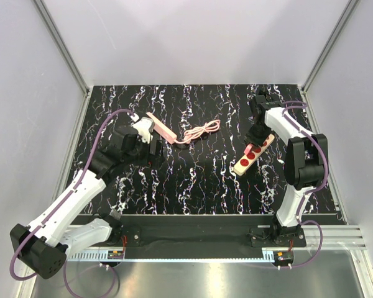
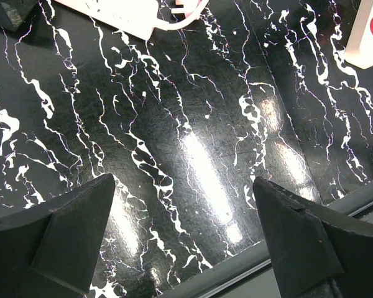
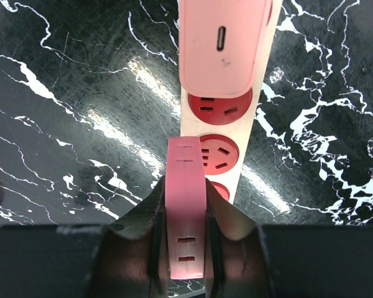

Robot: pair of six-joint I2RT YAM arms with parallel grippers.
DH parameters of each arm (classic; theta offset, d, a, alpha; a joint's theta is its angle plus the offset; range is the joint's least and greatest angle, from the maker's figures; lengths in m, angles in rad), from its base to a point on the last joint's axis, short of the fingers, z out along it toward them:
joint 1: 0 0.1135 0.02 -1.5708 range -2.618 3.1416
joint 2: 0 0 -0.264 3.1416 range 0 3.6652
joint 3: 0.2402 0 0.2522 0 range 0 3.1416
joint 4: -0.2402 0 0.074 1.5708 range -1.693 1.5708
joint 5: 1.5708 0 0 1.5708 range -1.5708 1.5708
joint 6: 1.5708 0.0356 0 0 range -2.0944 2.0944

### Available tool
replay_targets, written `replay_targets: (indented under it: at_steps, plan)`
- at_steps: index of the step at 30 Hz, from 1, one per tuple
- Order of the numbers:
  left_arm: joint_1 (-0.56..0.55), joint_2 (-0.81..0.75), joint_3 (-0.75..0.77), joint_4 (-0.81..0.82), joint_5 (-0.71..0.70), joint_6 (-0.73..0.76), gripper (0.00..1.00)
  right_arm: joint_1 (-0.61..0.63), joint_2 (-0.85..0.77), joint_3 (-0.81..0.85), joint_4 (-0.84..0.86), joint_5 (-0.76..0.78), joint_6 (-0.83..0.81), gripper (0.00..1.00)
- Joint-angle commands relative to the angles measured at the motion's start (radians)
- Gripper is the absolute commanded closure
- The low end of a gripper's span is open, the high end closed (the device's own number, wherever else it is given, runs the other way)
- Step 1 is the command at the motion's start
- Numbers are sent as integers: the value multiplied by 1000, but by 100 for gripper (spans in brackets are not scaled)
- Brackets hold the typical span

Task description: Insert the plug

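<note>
The plug [image 3: 185, 211], a flat pink block, is clamped between my right gripper's [image 3: 185, 192] fingers, so that gripper is shut on it. It hangs just over the middle of the cream power strip [image 3: 253, 127], beside a red socket [image 3: 219, 152]. A pink adapter [image 3: 222, 43] sits in the strip's far end. From above, the right gripper [image 1: 255, 138] is over the power strip [image 1: 255, 154] on the right of the table. My left gripper [image 1: 153, 149] is on the left side, its jaws wide open [image 2: 183, 186] over bare marbled table with nothing between them.
A pale pink bar [image 1: 161, 127] with a coiled pink cable [image 1: 200, 131] lies at centre-left, just beyond the left gripper; the bar [image 2: 121, 15] also shows in the left wrist view. The table's near metal edge [image 2: 286, 248] shows in that view too. White walls enclose the table.
</note>
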Motion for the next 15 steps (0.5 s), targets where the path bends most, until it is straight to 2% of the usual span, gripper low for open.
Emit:
replay_targets:
  at_steps: [1,15]
  plan:
    - [-7,-20,-1,41,-23,15,1,2,-22,-15,37,36,-35,100]
    - [-7,-9,-1,39,-25,15,1,-15,-60,-58,52,23,-64,100]
